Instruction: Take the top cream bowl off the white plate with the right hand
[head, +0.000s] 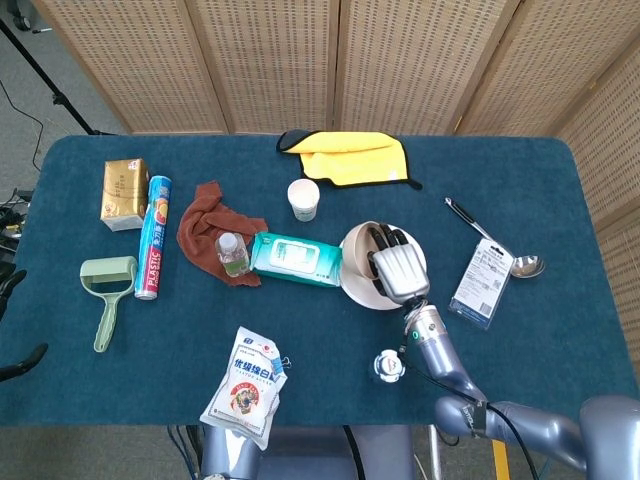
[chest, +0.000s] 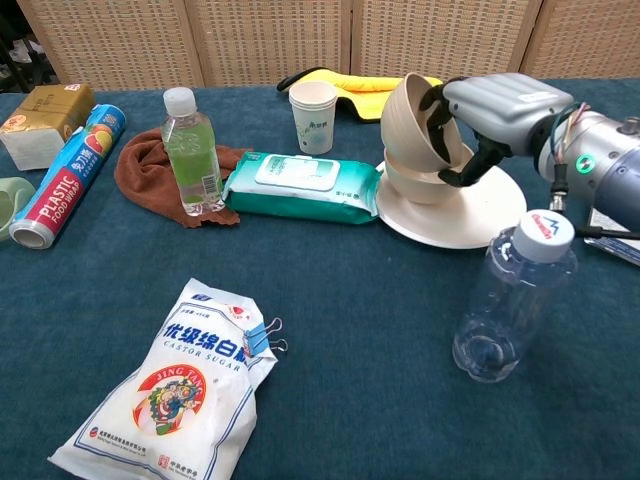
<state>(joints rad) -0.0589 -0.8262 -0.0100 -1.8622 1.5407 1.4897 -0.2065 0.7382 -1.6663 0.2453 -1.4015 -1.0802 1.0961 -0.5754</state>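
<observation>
Chest view, upper right of the frame: the right hand (chest: 487, 108) grips the top cream bowl (chest: 418, 120) by its rim, fingers inside, tilting it steeply above a second bowl (chest: 415, 184) on the white plate (chest: 445, 222). A clear bottle (chest: 507, 300) stands below.

The top bowl (chest: 418, 120) is tilting above a second bowl (chest: 420, 183) sitting on the plate (chest: 452, 222). The wipes pack (chest: 302, 186) is lying left of the plate, and the empty bottle (chest: 508, 299) is standing in front of it.
</observation>
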